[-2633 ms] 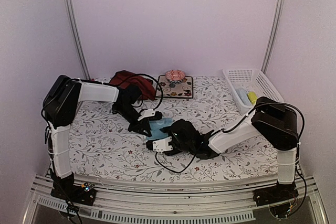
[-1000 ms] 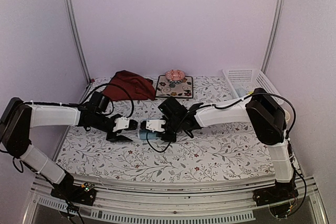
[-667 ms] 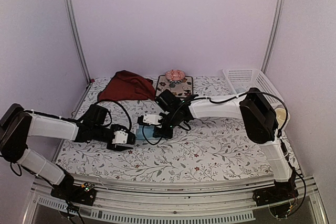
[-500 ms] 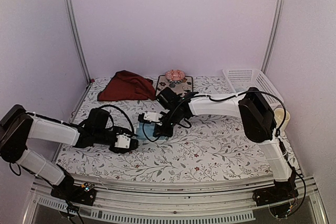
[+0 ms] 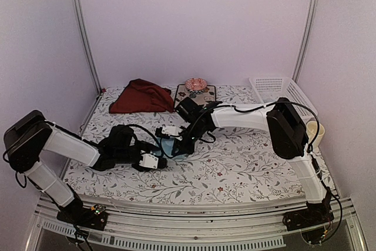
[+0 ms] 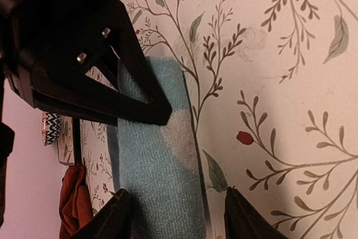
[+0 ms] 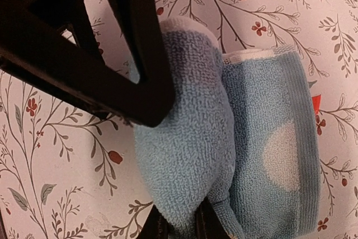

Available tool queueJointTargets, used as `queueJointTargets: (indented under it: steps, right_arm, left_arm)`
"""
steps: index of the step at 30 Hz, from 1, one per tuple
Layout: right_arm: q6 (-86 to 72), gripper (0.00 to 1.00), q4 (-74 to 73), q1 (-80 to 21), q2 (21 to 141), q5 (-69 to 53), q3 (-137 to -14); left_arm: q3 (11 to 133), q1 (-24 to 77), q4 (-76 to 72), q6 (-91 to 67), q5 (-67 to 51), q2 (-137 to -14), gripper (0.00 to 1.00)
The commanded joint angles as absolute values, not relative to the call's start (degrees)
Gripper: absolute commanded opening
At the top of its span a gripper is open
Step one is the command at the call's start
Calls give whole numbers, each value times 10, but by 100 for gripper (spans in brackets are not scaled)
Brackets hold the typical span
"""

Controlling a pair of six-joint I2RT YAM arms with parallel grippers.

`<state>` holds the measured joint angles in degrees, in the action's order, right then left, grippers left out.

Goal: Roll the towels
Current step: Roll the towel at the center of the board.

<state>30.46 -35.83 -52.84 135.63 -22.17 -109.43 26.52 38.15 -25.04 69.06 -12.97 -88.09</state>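
right fingers (image 7: 158, 229) tight on light blue towel (image 7: 263, 155), left fingers (image 6: 113, 222) apart

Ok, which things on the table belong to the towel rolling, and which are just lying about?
Part of the job:
light blue towel, bunched up mid-table
dark red towel, heaped at the back left
white basket, back right

Just lying about:
dark floral mat
pink round item on the mat
cream cup, right edge

Two towels (image 5: 141, 96) (image 7: 184, 138), one mat (image 5: 208, 92), one basket (image 5: 270, 80).
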Motion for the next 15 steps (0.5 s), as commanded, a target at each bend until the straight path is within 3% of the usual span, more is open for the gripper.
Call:
queueJointTargets:
  steps: [1,9,15]
  right_arm:
    - [294,12,-424,-529,1385,-250,-1087]
    - [294,12,-422,-527,1383,-252,-1088]
    - [296,13,-422,-526,1380,-251,-1087]
  left_arm:
    - [274,397,-279,702,-96,-902,56]
    - [293,405,-264,696,-58,-942,42]
    - [328,405,-203,678,-44,-969,20]
